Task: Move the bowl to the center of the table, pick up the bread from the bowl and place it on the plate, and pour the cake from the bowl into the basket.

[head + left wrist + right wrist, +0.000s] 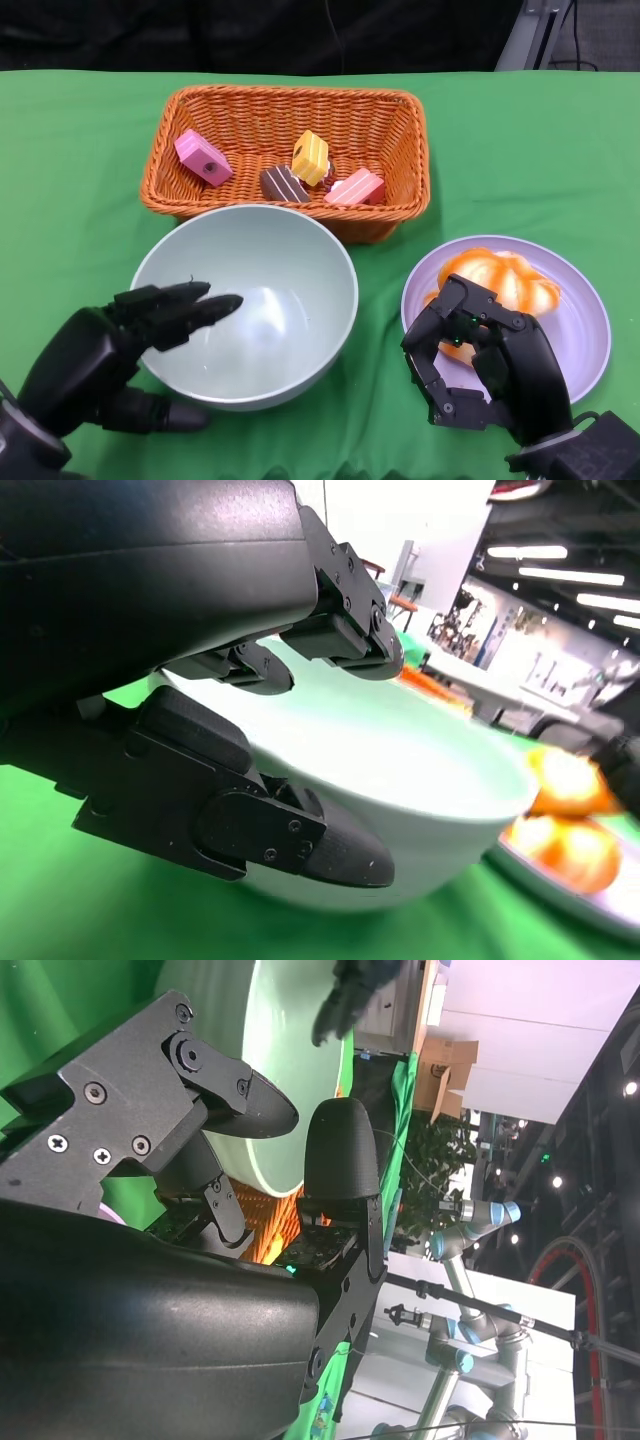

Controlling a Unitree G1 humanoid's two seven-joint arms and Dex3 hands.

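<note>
Bowl (250, 300) sits mid-table, upright, nothing in it. My left hand (110, 355) hovers open at its near-left rim: fingers over the lip, thumb under the outer wall. My right hand (480, 360) hangs loosely curled over the near edge of the plate (580, 330), holding nothing, just off the bread (505, 278) lying on it. Green cloth shows between bowl and plate. Farther back, the basket (290, 160) holds four cake pieces (300, 170); its front wall nearly meets the bowl's far rim.
</note>
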